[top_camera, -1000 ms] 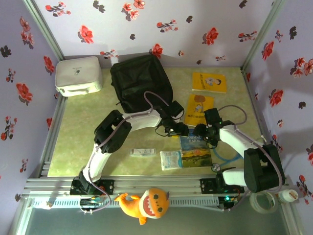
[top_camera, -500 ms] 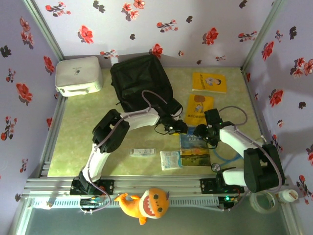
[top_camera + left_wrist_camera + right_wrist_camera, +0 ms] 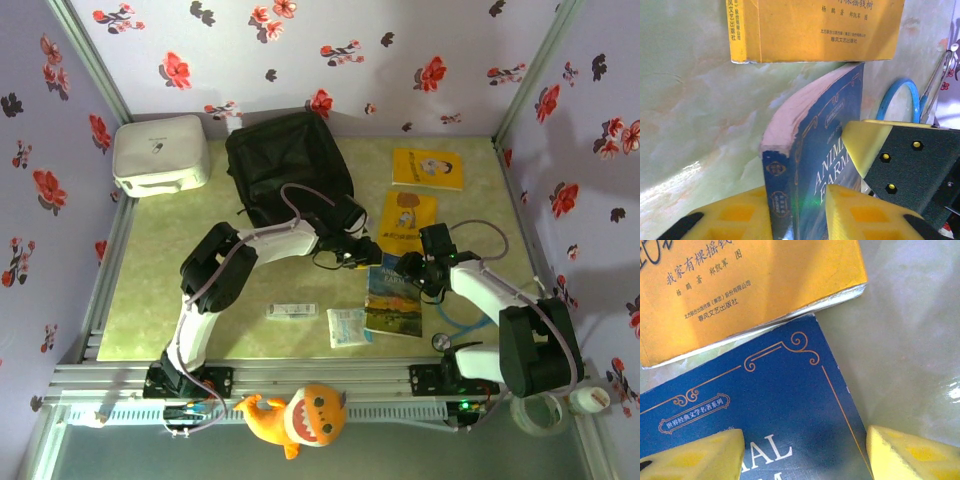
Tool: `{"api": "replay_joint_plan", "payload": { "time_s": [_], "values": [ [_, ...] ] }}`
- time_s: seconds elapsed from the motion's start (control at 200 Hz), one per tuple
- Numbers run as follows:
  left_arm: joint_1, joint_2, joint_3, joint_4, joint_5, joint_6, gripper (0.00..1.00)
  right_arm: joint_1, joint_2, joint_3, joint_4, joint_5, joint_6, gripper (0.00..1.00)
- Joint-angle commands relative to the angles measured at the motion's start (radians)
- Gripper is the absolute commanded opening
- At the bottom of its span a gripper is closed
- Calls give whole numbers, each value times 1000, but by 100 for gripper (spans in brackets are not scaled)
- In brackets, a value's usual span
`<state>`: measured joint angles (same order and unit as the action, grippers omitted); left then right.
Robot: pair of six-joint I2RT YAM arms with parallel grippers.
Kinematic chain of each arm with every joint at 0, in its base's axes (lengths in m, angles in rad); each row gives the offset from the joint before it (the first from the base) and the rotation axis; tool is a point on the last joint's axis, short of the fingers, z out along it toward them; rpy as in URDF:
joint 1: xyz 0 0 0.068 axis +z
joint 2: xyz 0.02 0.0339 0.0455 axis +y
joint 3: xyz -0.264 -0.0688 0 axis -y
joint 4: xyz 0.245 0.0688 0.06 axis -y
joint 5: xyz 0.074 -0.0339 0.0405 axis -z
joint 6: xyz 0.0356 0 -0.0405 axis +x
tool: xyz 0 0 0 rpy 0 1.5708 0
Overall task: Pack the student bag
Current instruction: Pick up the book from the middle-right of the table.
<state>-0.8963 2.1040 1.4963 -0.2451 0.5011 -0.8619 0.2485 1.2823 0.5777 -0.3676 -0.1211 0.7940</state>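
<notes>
Clamps the left gripper (image 3: pixel 799 215) on the blue book (image 3: pixel 827 125), jaws tight against both sides of it near the spine, one yellow finger (image 3: pixel 735 215) on the spine side and the other pressed to the front cover. Holds that book tipped up on its long edge, page block turned upward in the left wrist view. Sets the right gripper (image 3: pixel 805 450) at the same book with jaws apart: one yellow fingertip (image 3: pixel 695 455) over the blue cover, the other past the cover's edge above bare counter (image 3: pixel 910 340), the book's edge lying in the gap. From the left wrist, shows a right fingertip touching or just beside the cover; cannot tell which. Just beyond the blue book, a yellow book (image 3: pixel 815 25) flat on the counter, its near edge close to the blue one's top corner. Farther back and to the right, a second yellow book (image 3: pixel 428 168), also flat. At the back of the counter, left of both yellow books, the student bag (image 3: pixel 290 170): black, lying flat, clear of both grippers, the left arm's wrist passing over its near right corner. Left of the bag, a white rounded box (image 3: pixel 160 152) in the back corner. Nearer the arm bases, a small white packet (image 3: pixel 349 326) just beside the blue book and a thin white strip (image 3: pixel 292 311) to its left. On the front rail, an orange plush toy (image 3: pixel 300 415)
</notes>
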Motion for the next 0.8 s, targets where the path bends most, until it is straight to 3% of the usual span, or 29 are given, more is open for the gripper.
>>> {"api": "replay_joint_plan", "payload": {
  "time_s": [0.0, 0.185, 0.4, 0.565, 0.68, 0.795],
  "values": [
    [-8, 11, 12, 69, 73, 1, 25, 12, 14, -24, 37, -97, 28, 65],
    [24, -65, -42, 118, 64, 7, 0, 11, -31, 0, 13, -52, 30, 65],
    [100, -206, -89, 104, 53, 50, 0, 12, -119, 48, 34, -15, 11, 75],
    [191, -321, -96, 59, 52, 96, 0, 13, -128, 121, 105, -73, -16, 81],
    [260, -395, -97, 60, 52, 130, 0, 12, -123, 145, 243, -172, 4, 82],
    [328, -446, -95, 80, 14, 114, 0, 12, -100, 138, 439, -248, 129, 84]
  ]
}}
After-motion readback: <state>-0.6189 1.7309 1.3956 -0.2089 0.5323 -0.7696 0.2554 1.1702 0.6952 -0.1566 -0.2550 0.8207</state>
